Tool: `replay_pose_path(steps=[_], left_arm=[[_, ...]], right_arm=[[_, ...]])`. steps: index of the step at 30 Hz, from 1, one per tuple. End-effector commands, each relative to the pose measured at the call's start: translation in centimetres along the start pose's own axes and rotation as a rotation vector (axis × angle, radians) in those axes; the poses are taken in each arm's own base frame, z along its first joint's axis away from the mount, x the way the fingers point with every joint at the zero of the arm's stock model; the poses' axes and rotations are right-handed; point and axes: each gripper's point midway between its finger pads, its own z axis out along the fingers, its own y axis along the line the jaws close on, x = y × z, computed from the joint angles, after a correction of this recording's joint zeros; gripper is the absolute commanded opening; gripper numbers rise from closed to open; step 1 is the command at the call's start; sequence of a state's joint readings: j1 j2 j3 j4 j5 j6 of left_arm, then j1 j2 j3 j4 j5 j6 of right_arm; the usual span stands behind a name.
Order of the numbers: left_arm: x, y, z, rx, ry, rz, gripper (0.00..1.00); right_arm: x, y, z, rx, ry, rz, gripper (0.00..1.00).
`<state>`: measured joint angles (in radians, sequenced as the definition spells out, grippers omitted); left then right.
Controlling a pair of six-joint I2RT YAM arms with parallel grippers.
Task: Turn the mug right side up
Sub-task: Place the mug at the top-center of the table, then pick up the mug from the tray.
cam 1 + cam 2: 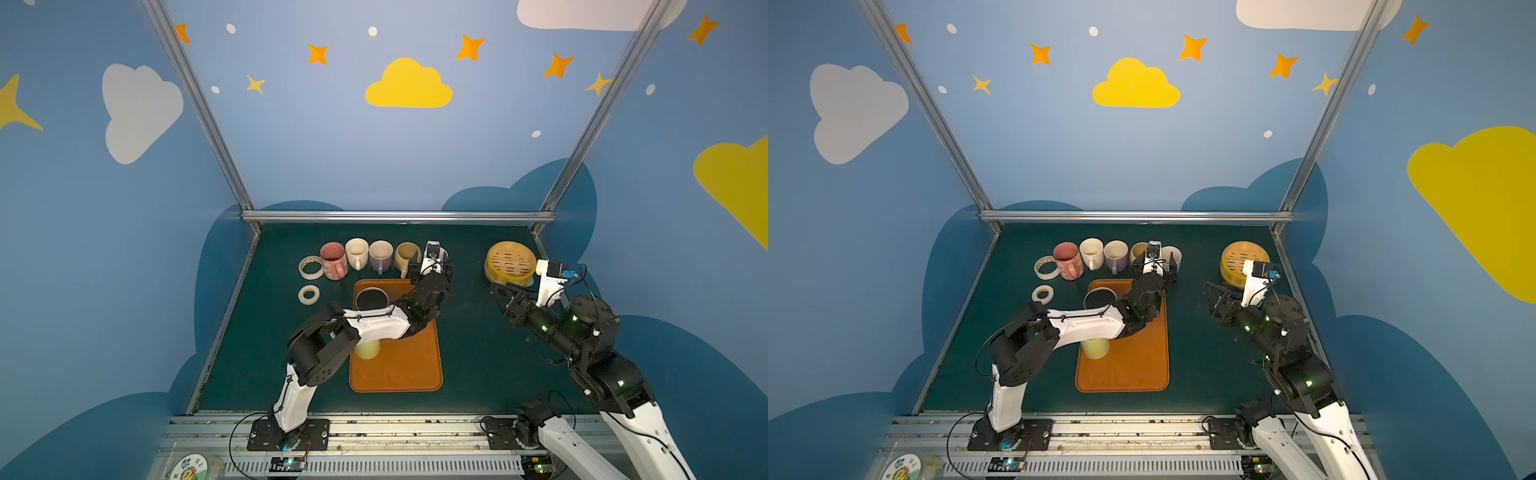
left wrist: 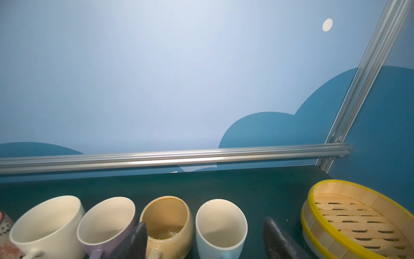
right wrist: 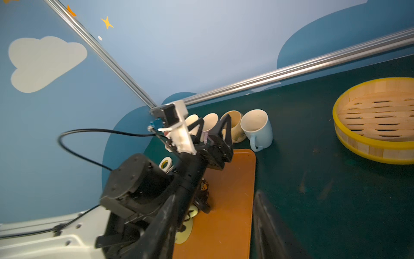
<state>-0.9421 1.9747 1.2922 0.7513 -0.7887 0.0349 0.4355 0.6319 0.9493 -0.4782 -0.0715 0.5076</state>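
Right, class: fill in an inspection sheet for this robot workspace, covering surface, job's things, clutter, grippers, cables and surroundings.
Surface: dark green table, orange tray at its centre.
Job's things: mug row upright at the back, light blue mug at its end; black mug and pale yellow mug on the tray, partly hidden by the left arm, orientation unclear.
Clutter: large tape roll, small tape roll, bamboo steamer.
Grippers: left gripper open near the mug row, nothing held; right gripper open, empty.
Cables: black cable loops off the left wrist.
Surroundings: blue wall with clouds and stars, aluminium frame.
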Motion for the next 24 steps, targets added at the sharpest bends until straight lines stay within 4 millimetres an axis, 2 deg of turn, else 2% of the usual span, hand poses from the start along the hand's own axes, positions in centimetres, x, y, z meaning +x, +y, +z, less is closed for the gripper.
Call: replay_pose_path(steps=[1, 5, 6, 8, 13, 17, 21, 24], left_arm=[[-2.4, 1.2, -1.3, 0.004, -0.013, 0.030, 0.82], [-4.3, 3.0, -3.3, 0.016, -0.005, 0.046, 0.85], [-4.8, 3.4, -3.9, 0.026, -0.003, 0.049, 0.88], [-5.5, 4.2, -5.0, 0.042, 0.013, 0.061, 1.00], [-7.0, 6.3, -7.6, 0.095, 0.079, 0.098, 1.00], [-8.5, 9.4, -9.6, 0.053, 0.107, 0.060, 1.00], [-9.7, 13.5, -11.6, 0.015, 0.151, -0.120, 1.00], [-9.8, 16.7, -13.1, 0.005, 0.211, -0.224, 1.00]], right_arm=[[0.2, -0.2, 0.6, 0.026, 0.052, -0.013, 0.49], [0.9, -0.1, 2.1, 0.016, 0.119, -0.010, 0.49], [1.3, 0.1, 2.5, 0.006, 0.150, -0.016, 0.49], [2.0, 0.5, 3.4, -0.014, 0.218, -0.033, 0.49], [4.7, 1.0, 5.5, -0.057, 0.398, -0.068, 0.49], [7.4, 1.9, 7.0, -0.133, 0.532, -0.138, 0.49], [10.1, 2.6, 8.1, -0.194, 0.640, -0.227, 0.50], [11.7, 3.5, 8.7, -0.243, 0.698, -0.302, 0.51]])
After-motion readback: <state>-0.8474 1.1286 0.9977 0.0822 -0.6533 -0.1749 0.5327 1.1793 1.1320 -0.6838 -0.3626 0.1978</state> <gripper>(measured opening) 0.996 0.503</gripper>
